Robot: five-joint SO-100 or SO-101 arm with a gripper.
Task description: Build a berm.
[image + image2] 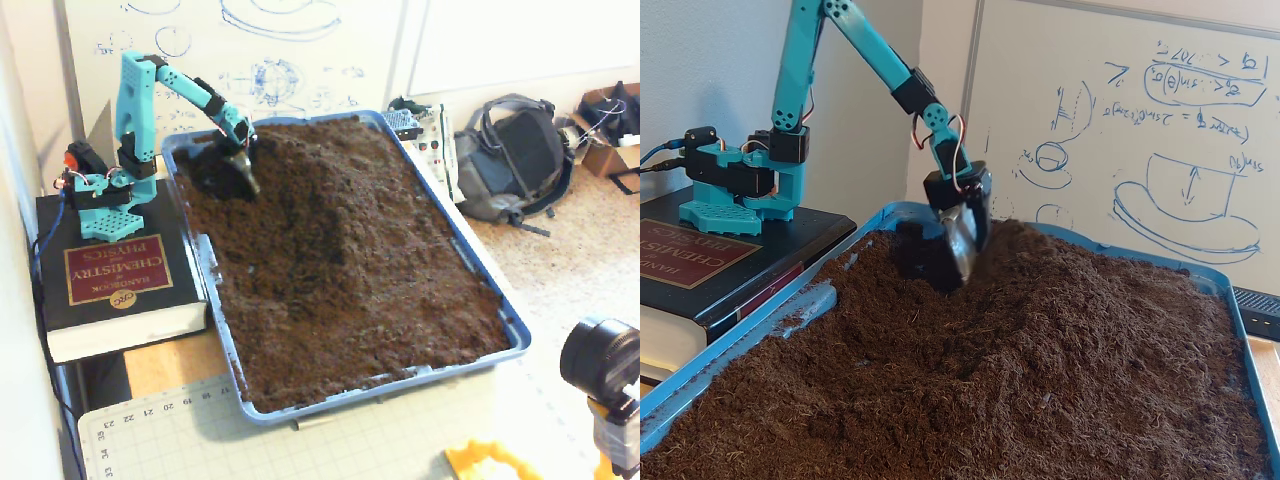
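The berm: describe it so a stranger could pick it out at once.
Find the blue tray filled with dark brown soil. In a fixed view, the berm runs from the far end, near the gripper, toward the middle. Unlike the flat soil around it, it is a raised ridge with sloping sides.

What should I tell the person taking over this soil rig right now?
Gripper: tip down in the soil at the tray's far corner nearest the arm; whether it is open or shut can't be told.
Berm: a raised ridge of dark soil running from the tray's far end toward its middle.
Blue tray: full of soil, flatter at the near end.
Done: ridge partly heaped.
Left: push more soil onto it and extend it.
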